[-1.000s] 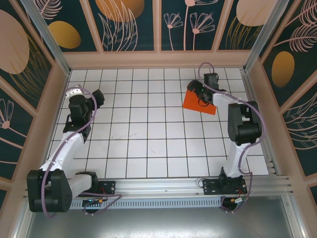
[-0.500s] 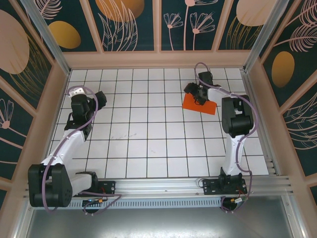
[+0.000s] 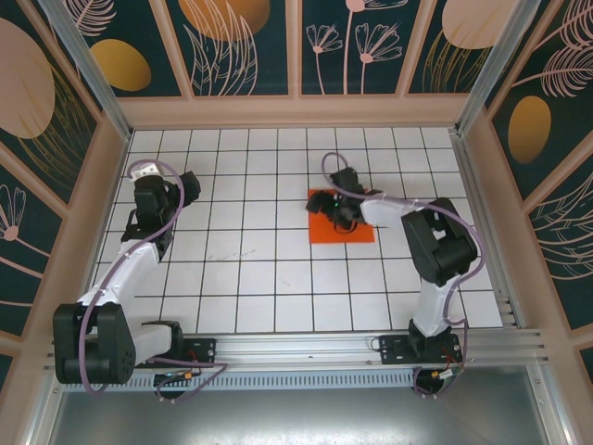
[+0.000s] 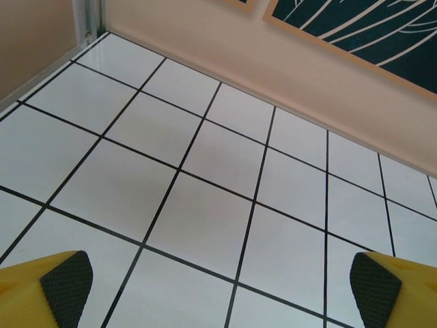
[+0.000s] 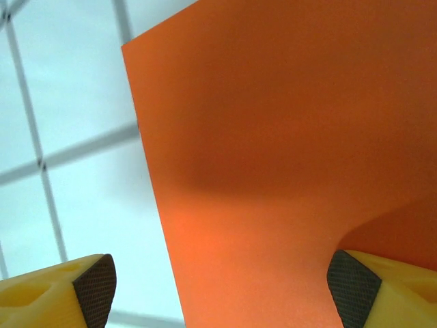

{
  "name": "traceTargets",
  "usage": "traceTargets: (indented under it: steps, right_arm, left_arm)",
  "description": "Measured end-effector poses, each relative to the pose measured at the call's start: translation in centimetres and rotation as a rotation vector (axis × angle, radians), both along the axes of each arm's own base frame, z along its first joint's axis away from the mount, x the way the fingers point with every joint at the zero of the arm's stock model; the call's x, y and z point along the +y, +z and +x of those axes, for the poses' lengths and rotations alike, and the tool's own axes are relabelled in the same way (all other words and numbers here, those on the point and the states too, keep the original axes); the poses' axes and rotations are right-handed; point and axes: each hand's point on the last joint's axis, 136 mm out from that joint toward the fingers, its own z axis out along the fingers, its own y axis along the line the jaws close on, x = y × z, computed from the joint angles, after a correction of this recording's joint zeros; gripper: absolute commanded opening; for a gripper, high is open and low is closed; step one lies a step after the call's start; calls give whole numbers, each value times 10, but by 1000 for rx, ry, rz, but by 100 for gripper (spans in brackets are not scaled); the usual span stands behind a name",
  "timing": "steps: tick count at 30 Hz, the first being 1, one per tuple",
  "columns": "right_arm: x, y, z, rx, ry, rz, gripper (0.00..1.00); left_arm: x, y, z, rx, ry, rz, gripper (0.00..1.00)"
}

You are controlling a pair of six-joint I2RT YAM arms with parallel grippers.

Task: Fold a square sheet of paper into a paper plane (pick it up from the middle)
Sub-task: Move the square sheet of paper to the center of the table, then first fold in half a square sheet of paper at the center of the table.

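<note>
Paper flat on the worktop, right gripper spread wide above it

The paper (image 3: pixel 359 234) is a plain, bright orange-red sheet with straight edges and a sharp corner, lying on the white gridded worktop (image 3: pixel 259 269) right of centre, about two tiles wide. The right gripper (image 3: pixel 341 215) hangs low over its left edge, jaws wide apart and clamped on nothing. From the right wrist, the paper (image 5: pixel 287 137) carries a soft shadow and shows a slight lifted curl beside the right-hand finger, while the gripper (image 5: pixel 225 287) straddles the sheet's left edge, one pad over bare tile and the other over paper. The left gripper (image 3: pixel 182 184) sits well apart near the left wall, its jaws (image 4: pixel 222 280) fully spread over bare tiles
</note>
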Motion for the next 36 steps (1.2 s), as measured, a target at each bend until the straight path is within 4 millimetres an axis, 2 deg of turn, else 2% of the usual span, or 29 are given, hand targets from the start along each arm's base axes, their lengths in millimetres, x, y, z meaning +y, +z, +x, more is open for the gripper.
traceTargets:
  steps: [3,7,10,15,17,20,23,29,36]
  right_arm:
    - [19,2,-33,36,47,22,86]
    - [17,5,-46,92,59,-19,90]
    - [4,13,-42,102,66,-82,99]
    - [-29,25,-26,57,85,-200,99]
    - [-37,25,-23,46,110,-250,99]
    - [-36,23,-18,32,160,-319,99]
    - [-31,11,-16,38,206,-383,98]
    - [-31,-11,-25,86,257,-455,95]
    - [-33,-17,-26,88,261,-494,90]
  left_arm:
    - [0,-3,0,8,-2,-1,99]
    - [0,-7,0,23,-2,-1,99]
    - [-1,-8,0,29,-3,-1,99]
    - [-6,-11,1,36,-28,-19,99]
    - [-10,-14,3,46,-46,-31,99]
    - [-15,-18,6,57,-69,-50,99]
    - [-19,-19,8,62,-89,-64,99]
    - [-22,-22,9,71,-104,-75,99]
    - [-23,-23,10,74,-109,-79,99]
